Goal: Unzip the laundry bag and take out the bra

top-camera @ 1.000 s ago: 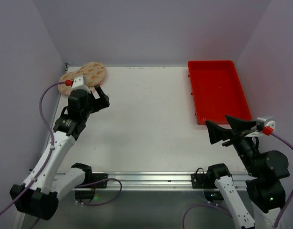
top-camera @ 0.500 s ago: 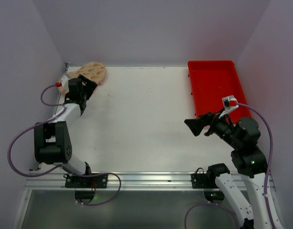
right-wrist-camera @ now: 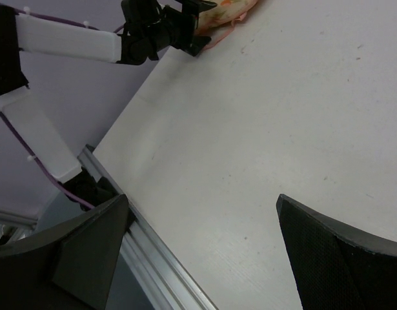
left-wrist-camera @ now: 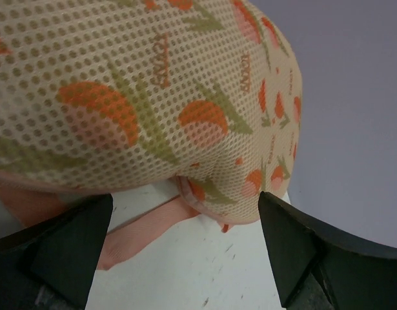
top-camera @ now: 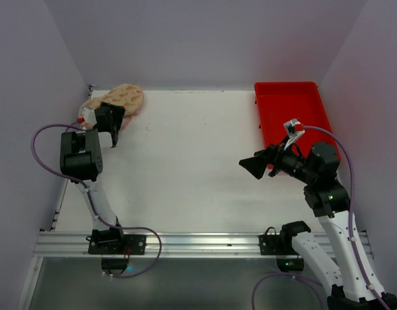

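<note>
The laundry bag (top-camera: 122,98), a beige mesh pouch with orange and green motifs, lies in the table's back left corner. In the left wrist view it (left-wrist-camera: 140,90) fills the top, with a pink strip (left-wrist-camera: 143,229) from its edging lying on the table beneath. My left gripper (top-camera: 113,115) is open and empty just in front of the bag, apart from it; its jaws (left-wrist-camera: 185,258) stand wide either side of the pink strip. My right gripper (top-camera: 253,166) is open and empty over the right-middle of the table (right-wrist-camera: 204,258). The bra is hidden.
A red plastic tray (top-camera: 292,119) stands at the back right, just behind my right gripper. Walls close the left, back and right sides. The right wrist view shows the left arm (right-wrist-camera: 69,42) by the bag (right-wrist-camera: 227,11) and the table's near rail (right-wrist-camera: 153,258).
The left arm has swung back toward the corner and brought its gripper close to the bag. The right gripper has come down and moved left over the table.
</note>
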